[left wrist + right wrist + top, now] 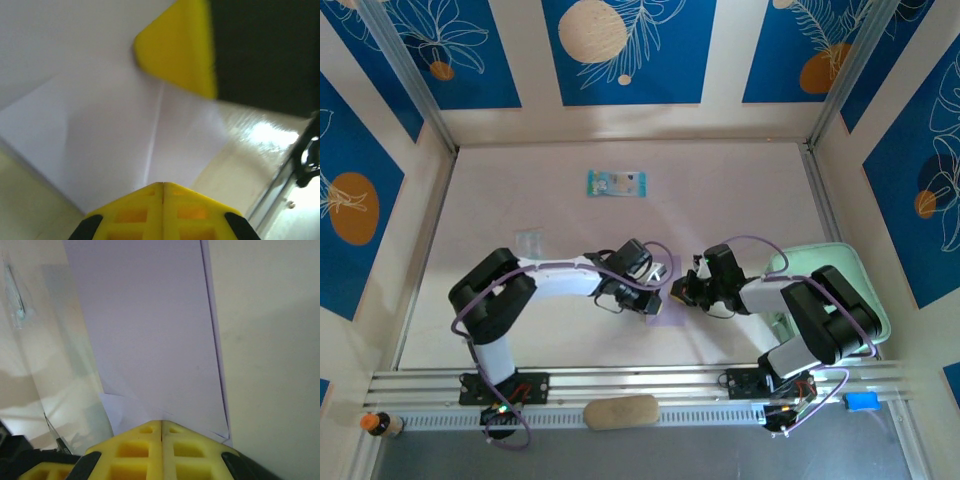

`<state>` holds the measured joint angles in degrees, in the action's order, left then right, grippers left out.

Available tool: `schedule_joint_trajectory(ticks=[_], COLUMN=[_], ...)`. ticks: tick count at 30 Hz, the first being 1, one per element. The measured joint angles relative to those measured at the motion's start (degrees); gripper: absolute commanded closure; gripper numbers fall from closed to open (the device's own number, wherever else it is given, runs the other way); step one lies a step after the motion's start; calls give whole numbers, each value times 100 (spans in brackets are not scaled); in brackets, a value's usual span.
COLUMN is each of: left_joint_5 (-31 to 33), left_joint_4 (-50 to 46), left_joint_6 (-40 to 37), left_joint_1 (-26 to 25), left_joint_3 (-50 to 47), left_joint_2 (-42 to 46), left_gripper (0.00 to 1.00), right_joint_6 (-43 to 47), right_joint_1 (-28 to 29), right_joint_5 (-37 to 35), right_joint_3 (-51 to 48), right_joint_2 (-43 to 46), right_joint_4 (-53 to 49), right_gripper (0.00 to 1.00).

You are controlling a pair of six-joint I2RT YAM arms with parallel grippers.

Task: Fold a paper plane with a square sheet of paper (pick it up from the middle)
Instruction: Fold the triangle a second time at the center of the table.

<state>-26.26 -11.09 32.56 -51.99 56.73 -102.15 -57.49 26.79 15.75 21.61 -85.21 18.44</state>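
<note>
Square sheet of paper (665, 306): lies flat on the desk (750, 200), just left of the mint-green tray (820, 255), with one tool at each side. No paper plane shape is formed yet, so folding is judged to be at an early step.

Desk: pale and smooth. Expect the sheet to slide on it under any sideways push.

Mint-green tray: sits at the desk's right front corner and serves as the position reference.

Left tool (162, 187): on the side of the sheet away from the tray. Its jaws are fully closed with nothing visible between them. The tip sits at the sheet's edge, in line with a centre crease (152, 145).

Right tool (161, 424): between the tray and the sheet. Its jaws are fully closed and empty, with the tip over an edge where a small folded layer shows. Whether either tip presses down cannot be determined.

Handling: the sheet is thin, light and limp, marks permanently when creased, and tears easily. Take hold at the middle, along the raised crease, with light force.

Blue-green packet (617, 183): well left of the tray, toward the back. Leave it alone.
</note>
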Motion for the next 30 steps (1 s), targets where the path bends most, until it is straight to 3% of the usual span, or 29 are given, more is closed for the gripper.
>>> schedule_joint_trajectory(ticks=[14,30], left_joint_5=[-151,-133], left_joint_4=[234,485], left_joint_6=[190,160], left_joint_1=[0,0], left_joint_3=[391,-269], left_joint_2=[-682,-278], left_gripper=[95,90], right_joint_6=[-111,-127], right_joint_1=[4,4], right_joint_5=[-28,-31], right_joint_3=[0,0], right_joint_2=[-13,-13], right_joint_4=[26,22], right_gripper=[100,100])
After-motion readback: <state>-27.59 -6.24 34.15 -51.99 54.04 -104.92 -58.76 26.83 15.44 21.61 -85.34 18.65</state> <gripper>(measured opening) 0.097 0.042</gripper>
